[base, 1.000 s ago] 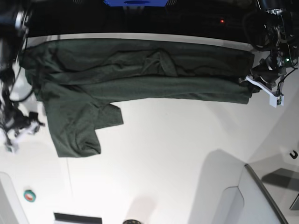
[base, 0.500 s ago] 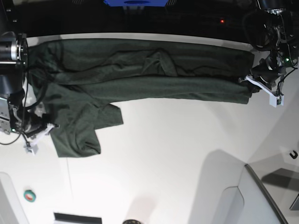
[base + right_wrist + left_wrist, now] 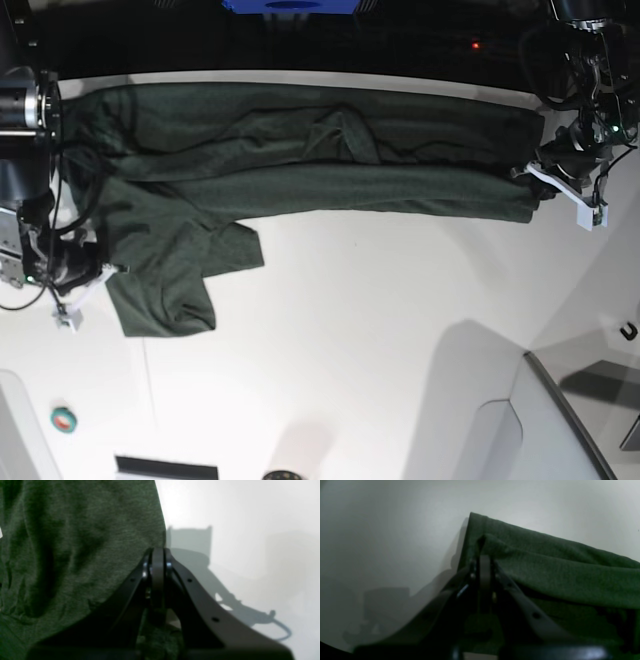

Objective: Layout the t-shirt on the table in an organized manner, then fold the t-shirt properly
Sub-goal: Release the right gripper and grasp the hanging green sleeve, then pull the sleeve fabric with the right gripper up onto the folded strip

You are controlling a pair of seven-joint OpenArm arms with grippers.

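The t-shirt (image 3: 300, 165) lies rumpled along the counter (image 3: 380, 340); I see my left claw (image 3: 540, 180) and right claw (image 3: 100, 272) each clamped on an edge.

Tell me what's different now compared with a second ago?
The right gripper came in from the table's edge to the hanging corner of the t-shirt and shut on its edge; that corner has shifted only slightly. The left gripper stayed shut on the other end of the t-shirt, and the rest of the cloth lies as before.
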